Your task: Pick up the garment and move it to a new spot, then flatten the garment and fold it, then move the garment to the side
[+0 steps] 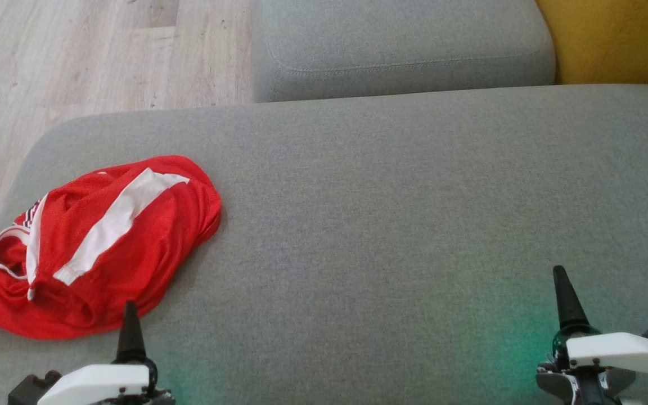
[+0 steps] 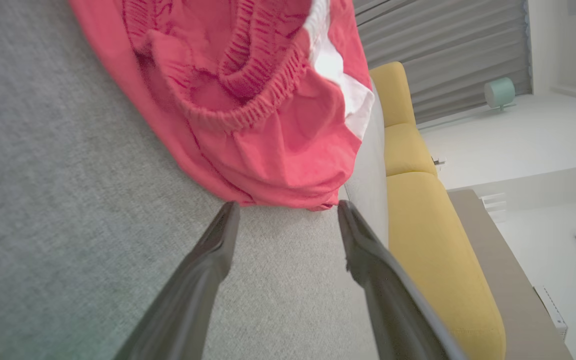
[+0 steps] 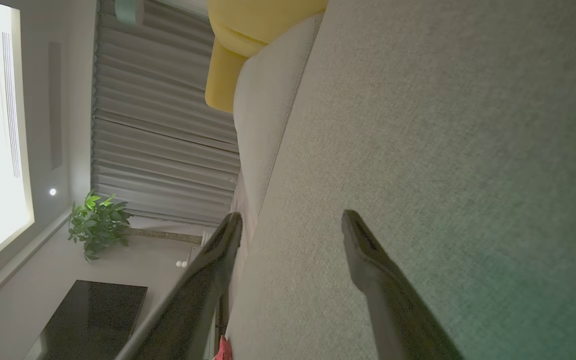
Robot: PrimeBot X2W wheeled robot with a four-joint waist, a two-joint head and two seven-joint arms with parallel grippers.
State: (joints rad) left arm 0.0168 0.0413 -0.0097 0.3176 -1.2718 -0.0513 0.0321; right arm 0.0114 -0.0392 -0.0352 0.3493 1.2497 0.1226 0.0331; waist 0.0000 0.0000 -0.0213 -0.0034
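Note:
A crumpled red garment (image 1: pixel 149 253) with white stripes lies at the left end of the grey cushion (image 1: pixel 391 214), its near-left part hanging over the cushion's edge. My left gripper (image 1: pixel 130 315) hovers at the garment's near edge. In the left wrist view this gripper (image 2: pixel 288 205) is open, its fingertips just short of the garment's (image 2: pixel 278 150) hem and elastic band, with nothing between them. My right gripper (image 1: pixel 561 281) sits far to the right over bare cushion. It (image 3: pixel 292 215) is open and empty in the right wrist view.
A second grey cushion (image 1: pixel 403 50) lies behind the first, with a yellow seat (image 1: pixel 616 39) at the back right. Wooden floor (image 1: pixel 76 56) lies beyond the cushion's left edge. The wide middle and right of the cushion are bare fabric.

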